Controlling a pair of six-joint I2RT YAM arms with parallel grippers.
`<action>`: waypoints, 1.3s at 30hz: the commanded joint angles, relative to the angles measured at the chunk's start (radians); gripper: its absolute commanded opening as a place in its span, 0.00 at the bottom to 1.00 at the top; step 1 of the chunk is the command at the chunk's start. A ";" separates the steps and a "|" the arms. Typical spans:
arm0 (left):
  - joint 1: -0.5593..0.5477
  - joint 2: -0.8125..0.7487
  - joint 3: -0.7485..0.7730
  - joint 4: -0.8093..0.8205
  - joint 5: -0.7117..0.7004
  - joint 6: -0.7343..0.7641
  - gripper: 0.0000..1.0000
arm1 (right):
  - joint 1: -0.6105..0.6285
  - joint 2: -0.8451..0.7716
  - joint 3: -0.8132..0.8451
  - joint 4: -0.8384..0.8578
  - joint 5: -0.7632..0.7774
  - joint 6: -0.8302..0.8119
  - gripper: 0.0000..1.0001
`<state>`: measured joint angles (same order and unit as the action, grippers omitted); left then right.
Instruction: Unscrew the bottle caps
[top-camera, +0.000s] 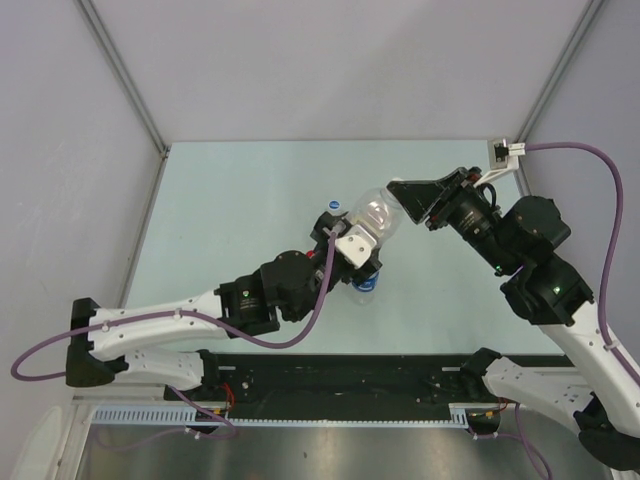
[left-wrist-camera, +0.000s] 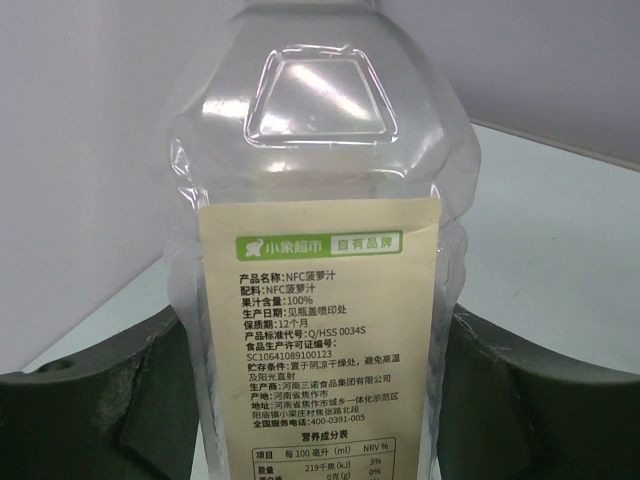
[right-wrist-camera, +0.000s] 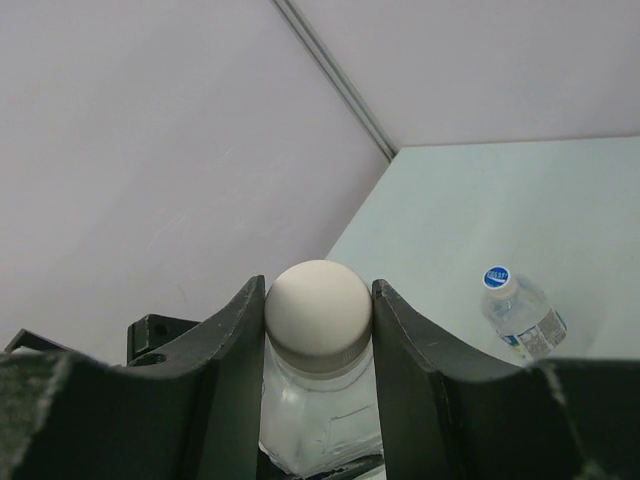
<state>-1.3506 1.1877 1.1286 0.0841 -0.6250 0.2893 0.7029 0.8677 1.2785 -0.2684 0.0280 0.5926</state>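
Right wrist view: right fingers (right-wrist-camera: 235, 345) clamped on white cap (right-wrist-camera: 318, 305) of large bottle (right-wrist-camera: 318, 415); blue-capped bottle (right-wrist-camera: 522, 318) on table (right-wrist-camera: 480, 200) beyond. Left wrist view: left fingers (left-wrist-camera: 95, 405) clamped on large bottle's labelled body.

1. A pale green desk (top-camera: 230, 220) is seen, enclosed by grey walls (top-camera: 330, 60) on three sides.
2. Metal strips (top-camera: 120, 75) are fixed where the walls meet.
3. A small white bracket (top-camera: 503, 151) is mounted on the right arm.
4. A white slotted rail (top-camera: 350, 422) is set along the near edge, just in front of a black plate (top-camera: 340, 375).
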 joint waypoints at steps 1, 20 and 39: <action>-0.010 -0.075 0.063 -0.012 0.183 -0.045 0.00 | 0.004 -0.022 0.008 0.014 -0.106 -0.089 0.00; 0.300 -0.163 0.140 -0.019 1.494 -0.510 0.00 | -0.006 -0.076 0.010 0.120 -0.918 -0.289 0.00; 0.383 -0.051 0.114 0.437 1.791 -0.932 0.00 | -0.008 -0.070 0.012 0.219 -1.261 -0.284 0.00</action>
<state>-0.9817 1.1610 1.1908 0.2562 1.1690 -0.5579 0.6933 0.7723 1.3033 0.0353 -1.0462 0.3168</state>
